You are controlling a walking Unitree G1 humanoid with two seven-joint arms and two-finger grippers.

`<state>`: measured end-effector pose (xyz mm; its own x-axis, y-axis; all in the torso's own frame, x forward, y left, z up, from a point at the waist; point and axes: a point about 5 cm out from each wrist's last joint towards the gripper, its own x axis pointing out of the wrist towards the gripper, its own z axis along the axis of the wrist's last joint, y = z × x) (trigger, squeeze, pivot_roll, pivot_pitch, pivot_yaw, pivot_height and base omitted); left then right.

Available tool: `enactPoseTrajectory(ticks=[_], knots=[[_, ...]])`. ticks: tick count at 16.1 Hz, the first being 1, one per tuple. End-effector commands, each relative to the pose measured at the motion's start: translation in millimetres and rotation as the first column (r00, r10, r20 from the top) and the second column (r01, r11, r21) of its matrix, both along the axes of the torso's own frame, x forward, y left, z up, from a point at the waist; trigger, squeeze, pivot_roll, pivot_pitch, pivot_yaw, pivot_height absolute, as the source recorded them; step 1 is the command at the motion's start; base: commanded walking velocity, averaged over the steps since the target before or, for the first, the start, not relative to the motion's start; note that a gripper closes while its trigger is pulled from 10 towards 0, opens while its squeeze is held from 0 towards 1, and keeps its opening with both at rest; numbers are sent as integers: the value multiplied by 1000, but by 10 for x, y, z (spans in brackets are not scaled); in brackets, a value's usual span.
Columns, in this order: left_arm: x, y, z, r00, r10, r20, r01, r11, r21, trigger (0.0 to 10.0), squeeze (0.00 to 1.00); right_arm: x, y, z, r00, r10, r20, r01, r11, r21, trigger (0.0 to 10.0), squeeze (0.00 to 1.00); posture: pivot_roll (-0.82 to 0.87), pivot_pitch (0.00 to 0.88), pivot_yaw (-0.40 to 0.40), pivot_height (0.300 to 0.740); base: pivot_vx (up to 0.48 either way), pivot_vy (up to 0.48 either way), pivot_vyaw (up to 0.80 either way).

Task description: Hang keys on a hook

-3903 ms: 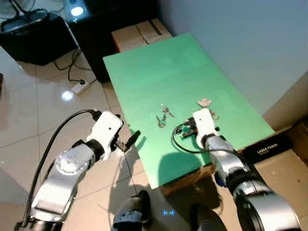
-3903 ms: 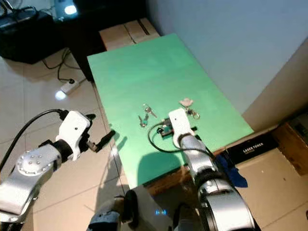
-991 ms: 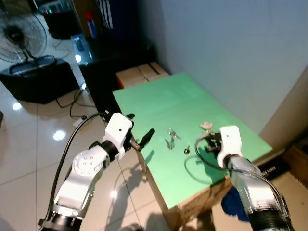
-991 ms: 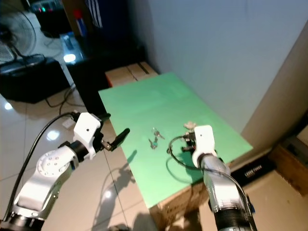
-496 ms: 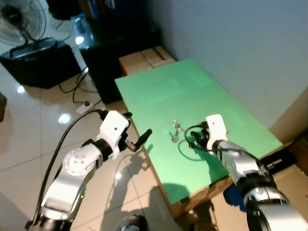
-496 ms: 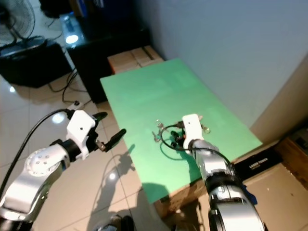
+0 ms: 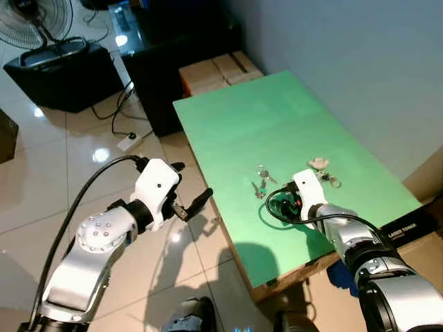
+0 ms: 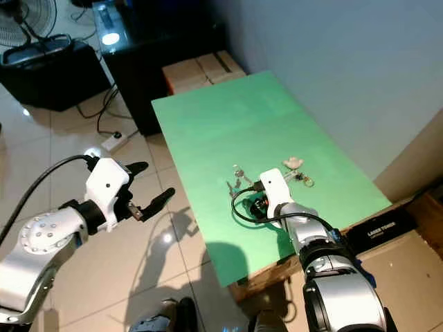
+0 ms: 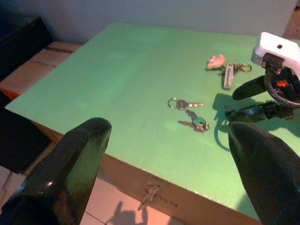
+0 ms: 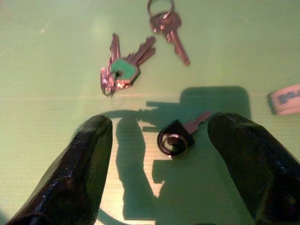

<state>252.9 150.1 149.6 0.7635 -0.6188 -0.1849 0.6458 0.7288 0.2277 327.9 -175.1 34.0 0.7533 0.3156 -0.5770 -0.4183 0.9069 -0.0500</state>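
Black-headed key (image 10: 174, 138) btwn spread right claw (image 10: 164, 187) fingers, left claw (image 7: 196, 202) off table edge

The head's stereo pair looks steeply down from above onto the green table (image 7: 277, 131) and tiled floor (image 7: 41, 187). The left wrist camera views the table from off its edge, farther back. The right wrist camera hovers close over the key bunches (image 10: 123, 65), which all views share

A room in a home: glossy pale floor tiles (image 7: 41, 187), a standing fan (image 7: 38, 17), a dark cabinet (image 7: 180, 41), a power strip (image 7: 128, 142) with trailing cables, cardboard boxes (image 7: 218, 69) against a plain wall (image 7: 360, 62), and a green surface (image 7: 277, 131).
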Motion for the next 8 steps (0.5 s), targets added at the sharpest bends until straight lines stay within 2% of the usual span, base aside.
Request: enactPoseTrajectory(ticks=[1, 5, 6, 7, 8], knots=[[-27, 27, 14, 1000, 1, -14, -1, 1000, -2, 10000, 0, 1, 12, -3, 1000, 28, -4, -28, 999, -15, 10000, 1000, 105, 212, 112, 740, 0, 0, 0], [-147, 33, 51, 997, -39, -61, 37, 999, -34, 10000, 0, 0, -14, -15, 1000, 12, 16, -11, 999, -41, 10000, 1000, 140, 226, 120, 740, 0, 0, 0], [-164, 53, 55, 997, -32, -65, 31, 999, -29, 10000, 0, 12, -25, 0, 1000, 3, 28, -2, 999, -39, 10000, 882, 154, 222, 122, 740, 0, 0, 0], [-184, 80, 55, 997, -23, -69, 22, 1000, -18, 10000, 0, 13, -24, 1, 1000, 4, 31, -3, 999, -35, 10000, 0, 157, 216, 122, 740, 0, 0, 0], [-195, 93, 58, 998, -18, -68, 17, 1000, -12, 10000, 0, 7, -13, -6, 1000, 14, 25, -14, 1000, -26, 10000, 0, 162, 208, 124, 740, 0, 0, 0]])
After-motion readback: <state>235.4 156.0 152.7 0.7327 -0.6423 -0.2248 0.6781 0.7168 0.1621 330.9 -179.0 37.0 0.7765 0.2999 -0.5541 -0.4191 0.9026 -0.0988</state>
